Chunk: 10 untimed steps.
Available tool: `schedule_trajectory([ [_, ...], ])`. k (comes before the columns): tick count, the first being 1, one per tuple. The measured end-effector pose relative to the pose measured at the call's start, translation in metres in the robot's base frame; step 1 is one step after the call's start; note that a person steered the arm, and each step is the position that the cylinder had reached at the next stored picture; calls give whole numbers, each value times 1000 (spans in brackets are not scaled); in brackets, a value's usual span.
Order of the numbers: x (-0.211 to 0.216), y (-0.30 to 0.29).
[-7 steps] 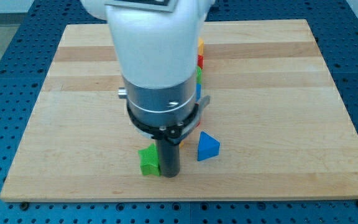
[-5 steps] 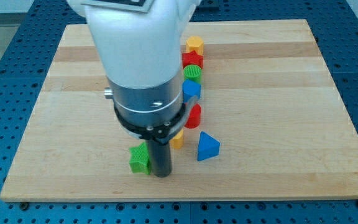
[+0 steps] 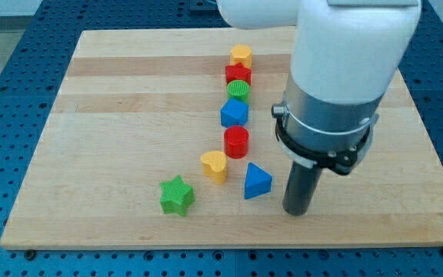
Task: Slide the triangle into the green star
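Observation:
The blue triangle [image 3: 257, 181] lies near the board's bottom edge, right of centre. The green star [image 3: 177, 195] lies to its left and slightly lower, about a hundred pixels away. A yellow block [image 3: 214, 166] sits between them, a little higher. My tip [image 3: 296, 211] rests on the board just right of the blue triangle and slightly below it, with a small gap between them.
A column of blocks runs up the middle: a red cylinder [image 3: 236, 142], a blue block [image 3: 234, 113], a green cylinder [image 3: 238, 91], a red block [image 3: 238, 75] and a yellow block [image 3: 241, 55]. The wooden board [image 3: 91, 115] lies on a blue perforated table.
My arm has swung from beside the green star across to the right of the blue triangle. The green star now sits slightly left of where it was at first.

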<state>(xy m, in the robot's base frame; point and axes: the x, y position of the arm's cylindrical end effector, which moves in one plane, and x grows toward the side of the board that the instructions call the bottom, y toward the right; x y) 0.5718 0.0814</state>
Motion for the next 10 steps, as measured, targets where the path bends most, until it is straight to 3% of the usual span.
schedule_trajectory([
  [1, -73, -21],
  [10, -24, -48],
])
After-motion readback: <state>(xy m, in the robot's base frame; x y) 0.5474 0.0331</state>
